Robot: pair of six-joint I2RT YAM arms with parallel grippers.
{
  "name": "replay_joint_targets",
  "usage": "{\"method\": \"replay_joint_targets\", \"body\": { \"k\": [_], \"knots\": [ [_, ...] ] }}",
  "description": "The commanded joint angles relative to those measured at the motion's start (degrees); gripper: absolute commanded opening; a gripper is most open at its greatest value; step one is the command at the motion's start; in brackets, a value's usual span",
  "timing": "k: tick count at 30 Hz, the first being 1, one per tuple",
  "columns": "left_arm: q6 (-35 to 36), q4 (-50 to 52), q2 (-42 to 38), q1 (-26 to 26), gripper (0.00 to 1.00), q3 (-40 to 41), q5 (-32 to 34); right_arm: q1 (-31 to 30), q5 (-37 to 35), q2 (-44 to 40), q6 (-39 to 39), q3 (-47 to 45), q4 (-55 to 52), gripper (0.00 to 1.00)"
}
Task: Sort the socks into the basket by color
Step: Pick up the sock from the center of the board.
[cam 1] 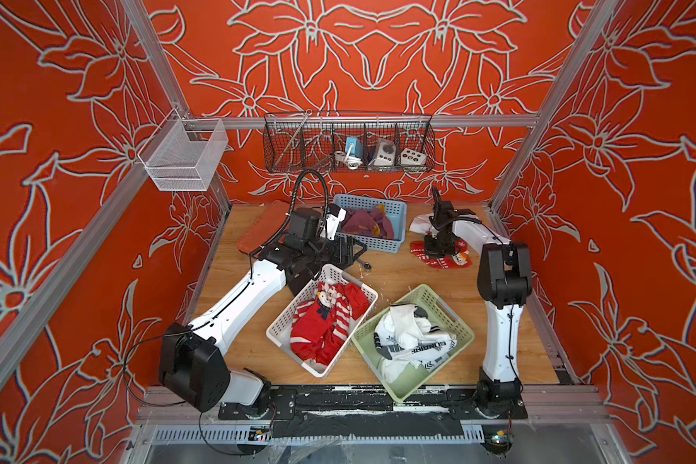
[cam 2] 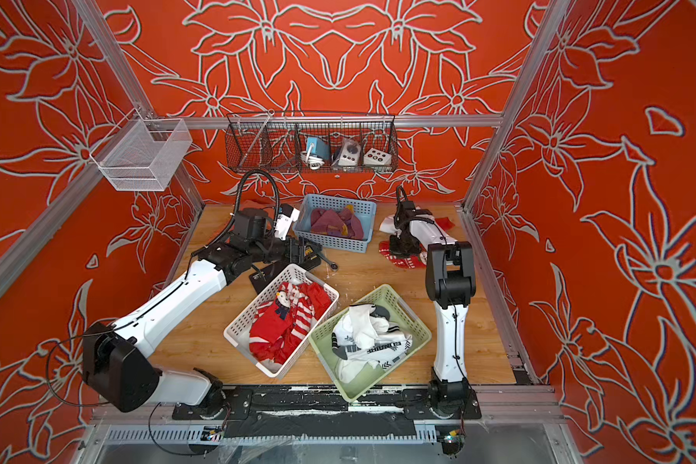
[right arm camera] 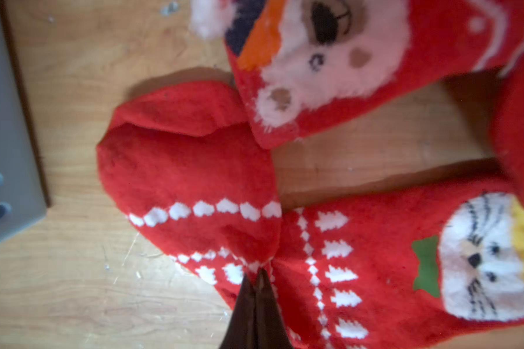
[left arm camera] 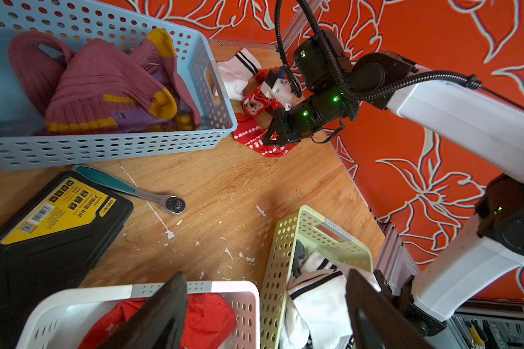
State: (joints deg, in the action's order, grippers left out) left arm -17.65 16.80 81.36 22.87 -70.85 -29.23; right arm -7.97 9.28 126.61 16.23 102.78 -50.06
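Wooden counter (left arm camera: 224, 187) | right claw (right arm camera: 259, 281) pinched together on red sock (right arm camera: 239, 235) | left claw (left arm camera: 265, 273) spread apart, empty, near white basket (left arm camera: 230, 287)

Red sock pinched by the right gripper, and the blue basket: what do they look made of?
The red sock: soft knitted fabric, matte and slightly fuzzy; white patterns are knitted in, and it puckers where the right gripper pinches it. The blue basket: probably moulded plastic, smooth with a faint sheen; rigid walls with regular punched holes.
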Motion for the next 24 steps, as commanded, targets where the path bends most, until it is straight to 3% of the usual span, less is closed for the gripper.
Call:
{"method": "replay_joint_targets", "body": {
  "k": [1, 8, 15, 24],
  "knots": [
    [0.5, -1.9, 2.0, 1.3, 0.8, -1.9, -1.0, 0.0, 4.6, -3.0, 1.5, -0.2, 0.2, 0.0],
    [0.2, -7.5, 6.7, 4.3, 0.87, -2.5, -1.5, -1.0, 14.1, -16.9, 5.7, -2.7, 1.6, 0.0],
    [-0.2, -14.6, 9.1, 6.7, 0.92, -2.5, -0.4, -3.4, 23.2, -31.6, 9.2, -11.8, 5.1, 0.0],
    [-0.8, -26.1, 8.2, 9.4, 0.96, 1.0, 0.3, -10.6, 33.6, -40.7, 14.2, -16.8, 11.0, 0.0]
  ]
}}
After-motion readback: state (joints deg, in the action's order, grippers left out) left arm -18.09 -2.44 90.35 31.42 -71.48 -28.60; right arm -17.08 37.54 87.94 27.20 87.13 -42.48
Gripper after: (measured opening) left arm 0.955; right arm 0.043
